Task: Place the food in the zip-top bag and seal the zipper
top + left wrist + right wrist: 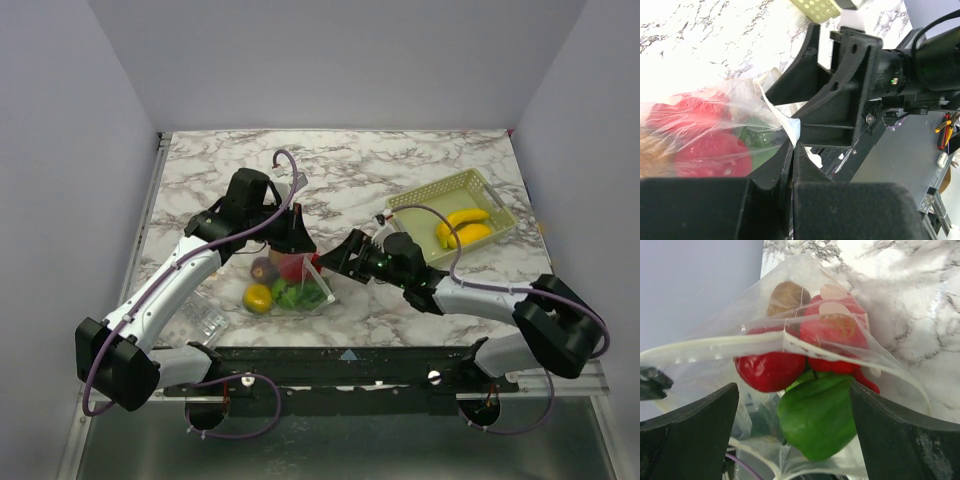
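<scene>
On the marble table (400, 160), the zip-top bag (310, 292) sits near the front edge between the two arms, lifted at its top so that it forms a slack tent over its contents. The left gripper (292, 245) comes down on it from above with its jaws pressed together, pinching the bag's upper edge. The left wrist view shows a fold of clear film and pale strip running in between the two closed fingers. The right gripper (794, 390) faces the bag from the right side with its jaws spread wide, both fingers at the bag's mouth and neither visibly clamping the film. Inside the bag lie a red toy fruit (770, 370), a second red piece (832, 332) above it, a green pepper (817, 420) lowest and nearest the right wrist camera, a brown roundish toy (785, 297) behind, and a yellow-orange fruit (258, 297) at the bag's left corner. The zipper (730, 345) stretches as a pale band across the front of the bag, creased near its middle; I cannot tell whether it is pressed shut along its length. Well apart to the right stands a pale green basket (490, 195) holding two yellow bananas (465, 228). A small crinkly clear packet (205, 320) lies beside the left arm.
</scene>
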Robot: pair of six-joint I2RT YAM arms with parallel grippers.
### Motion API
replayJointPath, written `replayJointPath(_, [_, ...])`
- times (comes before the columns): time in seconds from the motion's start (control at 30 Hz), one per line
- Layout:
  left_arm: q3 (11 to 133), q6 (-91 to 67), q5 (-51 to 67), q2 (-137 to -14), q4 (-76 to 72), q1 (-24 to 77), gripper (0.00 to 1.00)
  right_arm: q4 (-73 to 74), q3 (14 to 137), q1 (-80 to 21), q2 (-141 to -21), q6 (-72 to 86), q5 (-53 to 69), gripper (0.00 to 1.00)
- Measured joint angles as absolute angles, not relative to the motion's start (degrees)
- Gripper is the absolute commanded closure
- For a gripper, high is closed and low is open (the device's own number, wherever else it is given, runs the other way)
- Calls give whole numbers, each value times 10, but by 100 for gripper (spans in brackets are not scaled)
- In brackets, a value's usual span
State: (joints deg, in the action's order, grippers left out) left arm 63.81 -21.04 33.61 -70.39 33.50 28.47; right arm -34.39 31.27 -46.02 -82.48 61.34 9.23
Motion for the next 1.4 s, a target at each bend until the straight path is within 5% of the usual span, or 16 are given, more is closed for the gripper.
replayJointPath(0.2, [638, -210, 336, -704, 335, 284, 100, -186, 313, -460, -715, 583, 39, 6])
replayJointPath(0.63, [638, -210, 336, -704, 335, 282, 100, -79, 296, -442, -685, 480, -47, 32])
replayJointPath(0.83, [635, -210, 336, -703, 335, 282, 100, -134, 294, -439, -757, 464, -4, 54])
replayJointPath(1.0, [635, -211, 336, -702, 335, 282, 100, -196, 289, -439, -766, 456, 43, 98])
replayJointPath(1.4, [690, -234, 300, -671, 363, 281, 100, -31, 499, -439, -673, 450, 116, 100])
